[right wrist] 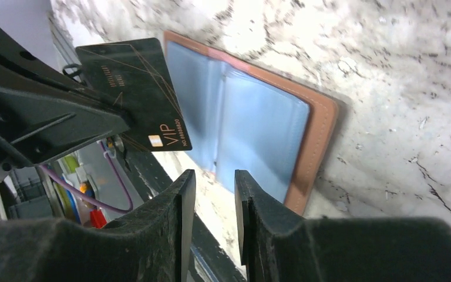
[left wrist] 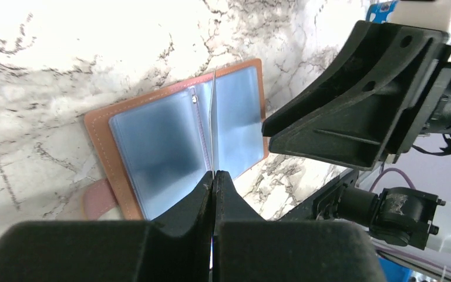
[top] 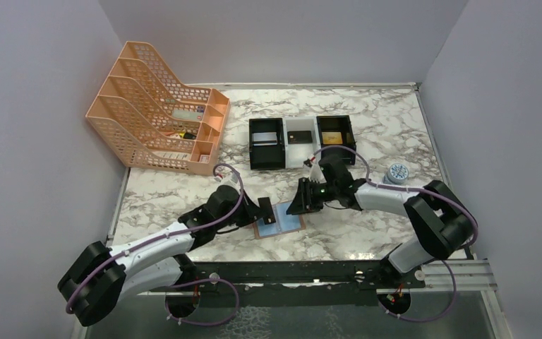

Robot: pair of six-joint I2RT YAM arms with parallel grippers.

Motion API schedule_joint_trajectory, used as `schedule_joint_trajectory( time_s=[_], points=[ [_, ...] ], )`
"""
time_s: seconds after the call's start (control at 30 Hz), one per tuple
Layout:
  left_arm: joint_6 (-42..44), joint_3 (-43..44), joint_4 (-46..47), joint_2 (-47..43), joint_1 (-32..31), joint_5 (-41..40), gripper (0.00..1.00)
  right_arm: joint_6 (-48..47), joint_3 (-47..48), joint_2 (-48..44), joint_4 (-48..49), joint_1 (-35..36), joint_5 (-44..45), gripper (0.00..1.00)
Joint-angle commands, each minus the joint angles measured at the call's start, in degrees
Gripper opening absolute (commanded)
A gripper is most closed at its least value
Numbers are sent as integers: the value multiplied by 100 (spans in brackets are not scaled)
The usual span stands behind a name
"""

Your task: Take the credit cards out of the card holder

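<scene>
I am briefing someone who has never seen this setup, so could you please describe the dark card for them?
On the marble table, near its front edge, a tan card holder lies open, pale blue lining up. The left gripper pinches the dark card over it; unlike that tan holder, it is near-black with gold lines and VIP lettering.

Top view high behind, looking down, both wrist views close, sharing the open card holder [left wrist: 152, 147]
</scene>
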Motion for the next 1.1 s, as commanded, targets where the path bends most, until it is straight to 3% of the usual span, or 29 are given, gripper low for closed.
schedule_joint_trajectory(
  time_s=[0.0, 0.23, 0.5, 0.87, 1.07],
  points=[
    [307, 246, -769, -337, 45, -408, 0, -217, 297, -488, -391, 0, 562, 33],
    [328, 373, -951, -404, 54, -515, 0, -84, -107, -1112, -147, 0, 1029, 41],
    [409, 527, -1392, -1029, 58, -1272, 0, -31, -81, -645, 472, 0, 175, 48],
    [523, 553, -1683, -1507, 63, -1470, 0, -430, 301, -291, -836, 0, 1620, 55],
    [597, 583, -1576, -1419, 61, -1471, 0, -454, 294, -55, -729, 0, 1306, 55]
  ],
)
